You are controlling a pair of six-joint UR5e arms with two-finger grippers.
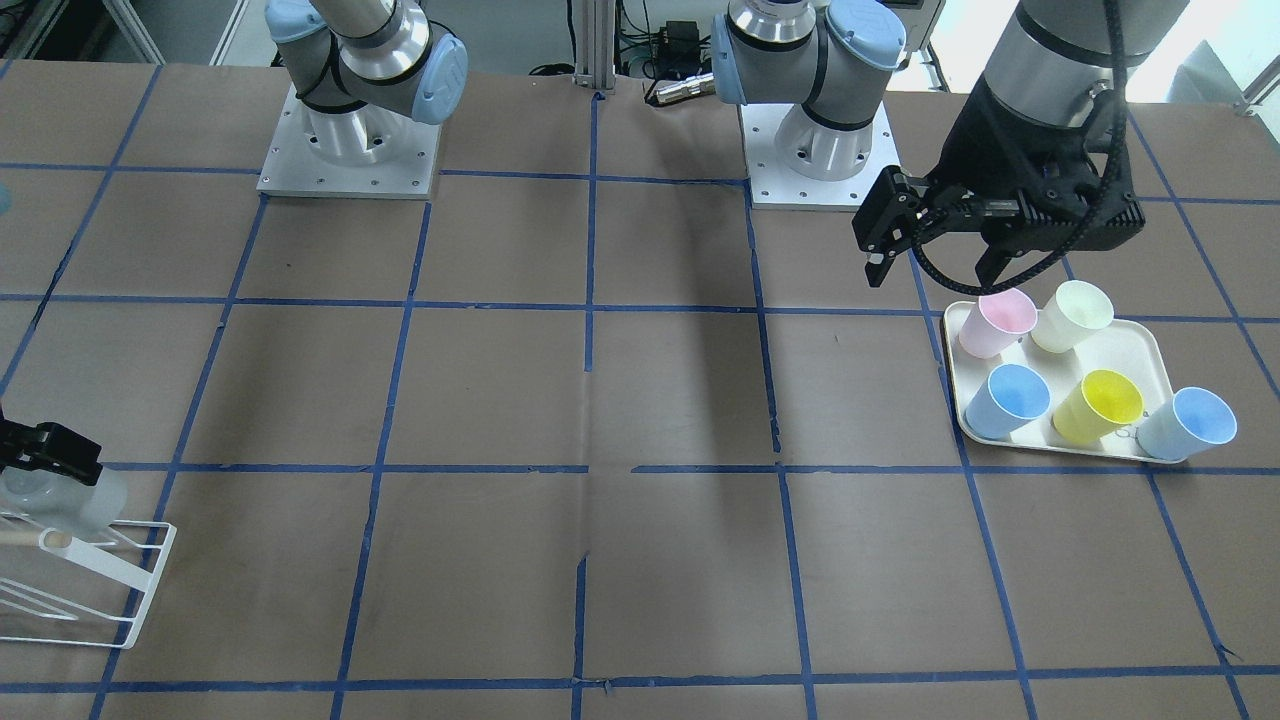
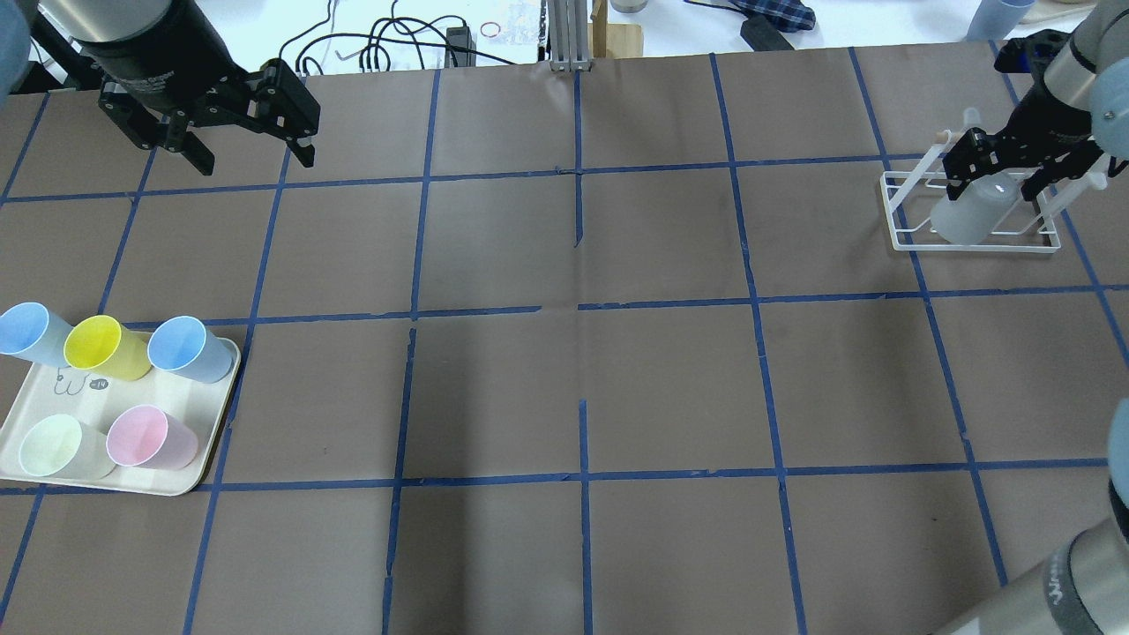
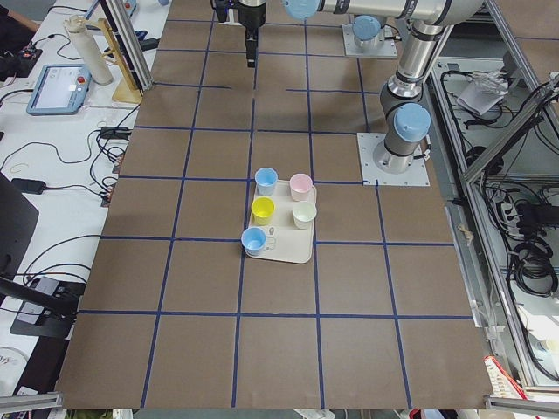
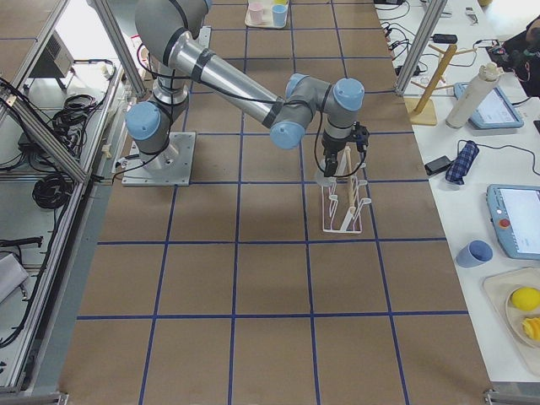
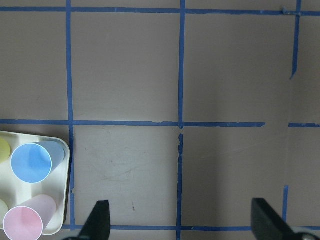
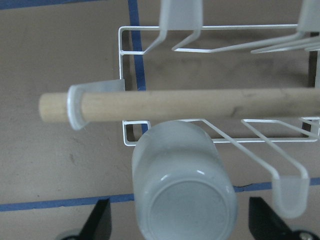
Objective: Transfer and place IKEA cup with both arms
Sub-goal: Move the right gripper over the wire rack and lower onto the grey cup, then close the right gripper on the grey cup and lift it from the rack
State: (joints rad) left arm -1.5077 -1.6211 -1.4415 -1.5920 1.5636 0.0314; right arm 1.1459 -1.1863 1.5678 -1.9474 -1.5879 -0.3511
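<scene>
The IKEA cup point(image 2: 968, 219) is a pale grey-white tumbler, standing upside down in the white wire rack point(image 2: 896, 216) at the far right. My right gripper point(image 2: 997, 181) is open around it, and in the right wrist view the fingers stand apart from the cup's point(image 6: 182, 170) sides. The cup point(image 1: 75, 497) also shows at the front-facing view's left edge under the right gripper point(image 1: 45, 452). My left gripper point(image 2: 249, 145) is open and empty, held high above the table's far left. It point(image 1: 932, 268) hovers behind the tray in the front-facing view.
A cream tray point(image 2: 181, 483) at the left holds a pink cup point(image 2: 145, 438), a cream-green cup point(image 2: 48, 447), a yellow cup point(image 2: 99, 347) and two light-blue cups point(image 2: 190, 348). The rack carries a wooden dowel point(image 6: 200, 102). The table is brown paper with blue tape lines.
</scene>
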